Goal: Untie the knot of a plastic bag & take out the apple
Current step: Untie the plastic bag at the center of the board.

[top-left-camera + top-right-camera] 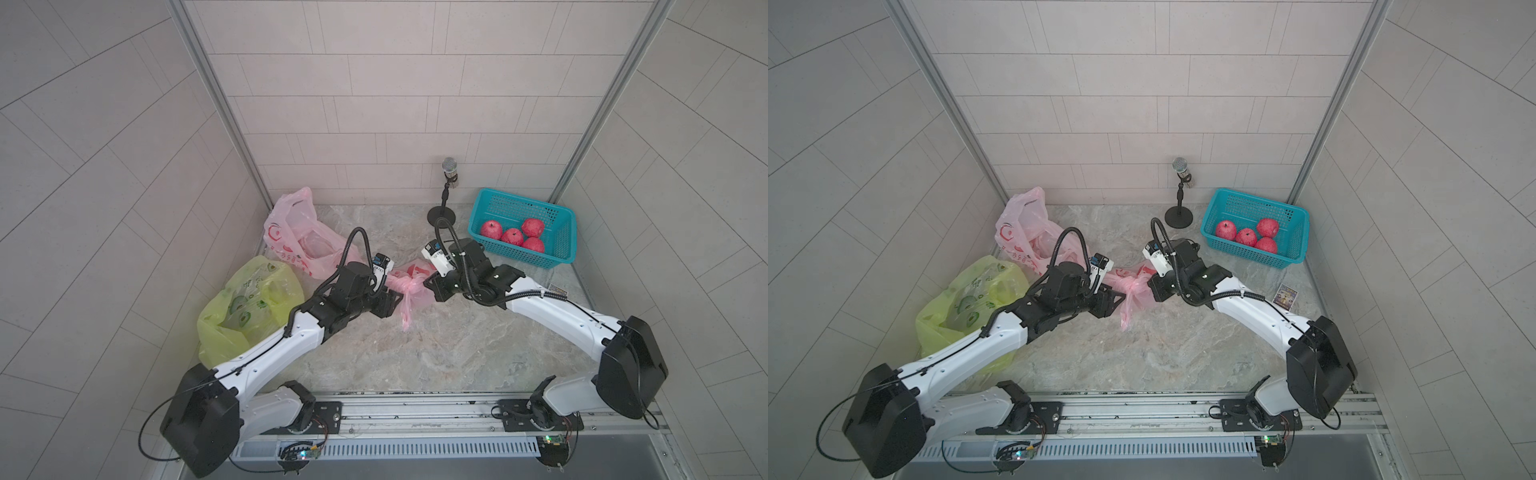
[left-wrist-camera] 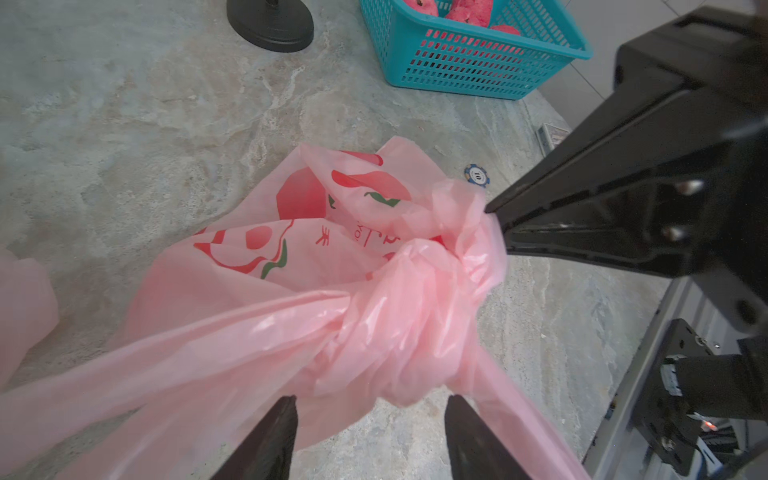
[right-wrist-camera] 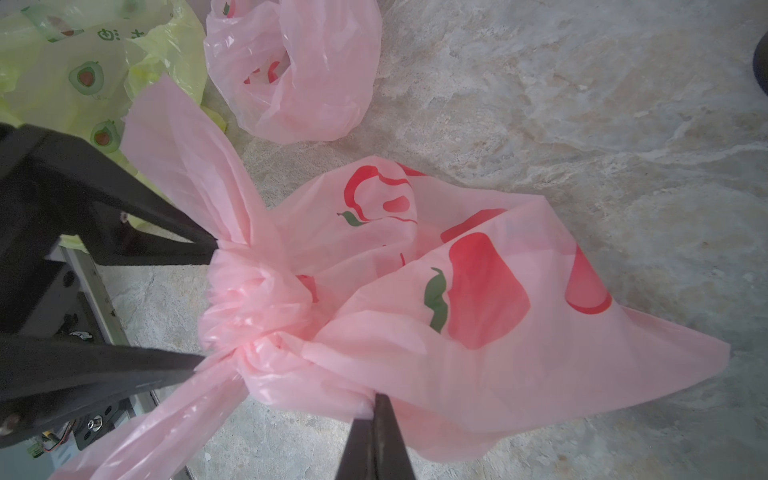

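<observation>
The bag (image 1: 417, 296) is thin, translucent pink plastic printed with red fruit shapes and green leaves. It lies crumpled near the middle of the table (image 1: 436, 353). Its knot (image 2: 409, 316) is still tied, a tight bunched lump at the bag's mouth. Two loose handle tails (image 3: 187, 166) splay out from the knot.

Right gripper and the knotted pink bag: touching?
Touching. The right wrist view shows the right gripper, jaws shut, pinching the pink bag beside the knot.
</observation>
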Tool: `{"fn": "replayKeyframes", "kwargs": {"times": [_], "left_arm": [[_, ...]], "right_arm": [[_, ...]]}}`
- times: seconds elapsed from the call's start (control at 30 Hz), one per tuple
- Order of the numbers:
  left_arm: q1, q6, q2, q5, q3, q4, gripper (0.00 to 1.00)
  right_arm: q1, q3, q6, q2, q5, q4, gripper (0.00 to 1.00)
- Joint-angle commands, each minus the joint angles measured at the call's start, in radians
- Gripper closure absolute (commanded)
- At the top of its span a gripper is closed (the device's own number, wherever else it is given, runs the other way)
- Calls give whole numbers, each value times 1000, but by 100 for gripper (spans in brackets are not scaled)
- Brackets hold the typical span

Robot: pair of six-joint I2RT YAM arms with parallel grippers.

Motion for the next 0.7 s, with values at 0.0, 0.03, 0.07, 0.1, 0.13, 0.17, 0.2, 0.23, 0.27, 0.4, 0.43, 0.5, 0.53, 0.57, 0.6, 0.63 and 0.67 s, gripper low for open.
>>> {"fn": "replayKeyframes", "kwargs": {"times": [0.0, 0.03, 0.07, 0.1, 0.13, 0.17, 0.2, 0.23, 0.27, 0.4, 0.43, 0.5, 0.53, 0.57, 0.6, 0.63, 0.67], "left_arm": [[-3, 43, 27, -65, 28, 49, 42], [-2, 48, 34, -68, 32, 55, 44], [-2, 53, 40, -69, 35, 66, 46], [-2, 57, 50, -67, 37, 77, 49], [-2, 61, 58, -63, 41, 82, 52], [-2, 63, 69, -60, 45, 84, 55], [-2, 65, 79, -56, 51, 85, 59], [-2, 65, 86, -53, 52, 89, 62], [-2, 64, 90, -51, 50, 98, 65], [-2, 59, 96, -48, 57, 124, 90], [-2, 54, 94, -52, 62, 117, 96], [-1, 34, 85, -83, 71, 94, 100], [0, 24, 78, -114, 73, 74, 100], [5, 6, 65, -155, 73, 45, 100], [19, 0, 56, -172, 68, 24, 100], [42, -11, 46, -166, 58, 17, 100], [77, -36, 36, -151, 35, 22, 100]], "right_arm": [[-2, 22, -2, -13, -14, -9, 100], [-2, 22, -2, -13, -17, -13, 100], [-2, 22, -2, -13, -20, -14, 100], [-2, 22, -2, -14, -22, -15, 100], [-2, 22, -2, -13, -21, -15, 100], [-2, 23, -2, -14, -20, -15, 100], [-1, 22, -2, -15, -20, -15, 100], [-2, 24, -1, -15, -20, -15, 100], [-3, 24, 0, -14, -23, -15, 100], [-11, 27, 13, -11, -26, -29, 100], [-20, 27, 25, -12, -28, -32, 100], [-62, 25, 61, -11, -52, -42, 100], [-89, 25, 83, -16, -65, -51, 100], [-130, 20, 112, -24, -81, -56, 100], [-173, 10, 143, -33, -100, -53, 100], [-211, -1, 168, -42, -119, -47, 100], [-252, -18, 196, -52, -141, -37, 100]]}}
